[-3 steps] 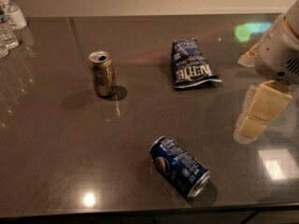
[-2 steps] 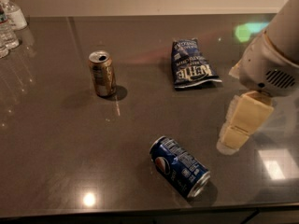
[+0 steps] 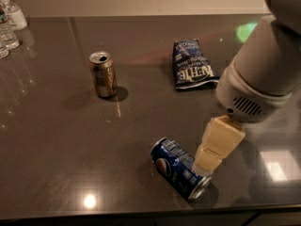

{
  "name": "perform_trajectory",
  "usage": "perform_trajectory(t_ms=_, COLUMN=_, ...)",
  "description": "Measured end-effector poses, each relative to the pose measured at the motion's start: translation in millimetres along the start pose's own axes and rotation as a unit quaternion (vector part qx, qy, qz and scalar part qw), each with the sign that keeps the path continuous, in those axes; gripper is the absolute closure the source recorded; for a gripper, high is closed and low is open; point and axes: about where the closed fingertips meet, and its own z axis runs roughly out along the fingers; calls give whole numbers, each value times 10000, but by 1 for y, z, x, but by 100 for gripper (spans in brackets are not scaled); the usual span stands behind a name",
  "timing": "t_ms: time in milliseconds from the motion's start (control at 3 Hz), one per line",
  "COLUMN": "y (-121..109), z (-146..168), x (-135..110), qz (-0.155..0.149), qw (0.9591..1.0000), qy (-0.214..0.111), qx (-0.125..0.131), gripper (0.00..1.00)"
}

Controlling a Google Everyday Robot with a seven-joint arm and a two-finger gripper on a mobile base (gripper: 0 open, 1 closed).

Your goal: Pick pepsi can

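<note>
The pepsi can point(image 3: 178, 167) is dark blue with a round red-white-blue logo and silver ends. It lies on its side near the front edge of the dark table point(image 3: 61, 140), pointing from upper left to lower right. My gripper point(image 3: 206, 163), cream-coloured, hangs from the large white arm point(image 3: 263, 74) on the right. Its tip is right at the can's upper right side, close to the silver end. I cannot tell whether it touches the can.
A gold-brown can point(image 3: 103, 74) stands upright at the middle left. A dark blue chip bag point(image 3: 192, 65) lies flat at the back middle. Clear water bottles point(image 3: 10, 22) stand at the far left corner. The table's front edge runs just below the pepsi can.
My gripper and arm have moved left and down, from the table's right side to right beside the pepsi can. The cans and the bag have not moved.
</note>
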Motion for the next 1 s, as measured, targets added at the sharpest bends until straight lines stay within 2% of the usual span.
perform_trajectory(t_ms=667, y=24, z=31, x=-6, qz=7, qw=9989, qy=434, qx=174, gripper=0)
perform_trajectory(t_ms=1000, y=38, z=47, x=-8, qz=-58, qw=9984, qy=561, qx=2, gripper=0)
